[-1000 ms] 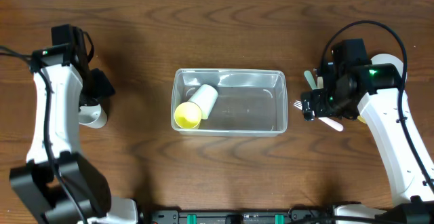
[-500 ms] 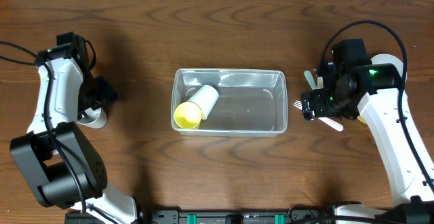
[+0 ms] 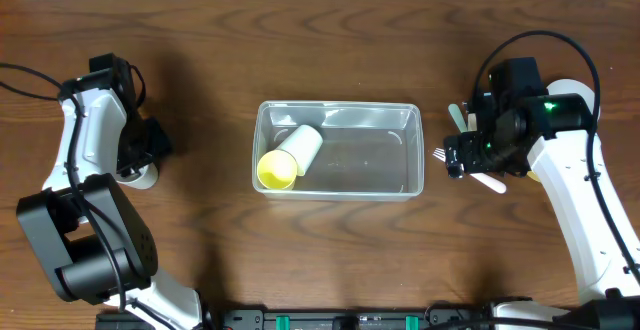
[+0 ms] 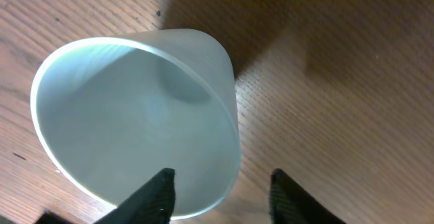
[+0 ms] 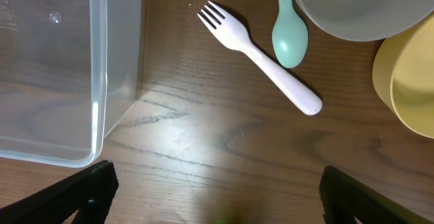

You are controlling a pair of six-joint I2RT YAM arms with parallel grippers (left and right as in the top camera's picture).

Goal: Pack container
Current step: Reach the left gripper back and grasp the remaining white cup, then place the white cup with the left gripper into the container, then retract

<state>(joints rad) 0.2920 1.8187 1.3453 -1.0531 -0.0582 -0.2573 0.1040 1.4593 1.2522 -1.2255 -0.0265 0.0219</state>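
overhead: container (image 3: 365, 160) at centre of wooden table (image 3: 330, 40), holding yellow cup (image 3: 276, 170) and white cup (image 3: 301, 142) (touching each other).
left wrist: left gripper (image 4: 220, 195), jaws apart, astride wall of frosted cup (image 4: 129, 108).
right wrist: right gripper (image 5: 217, 200), jaws wide apart, gripping nothing; container corner at left; white fork (image 5: 261, 62) and green spoon (image 5: 290, 30) nearby.

No lettering, labels, brands, numbers or signs legible in any view.
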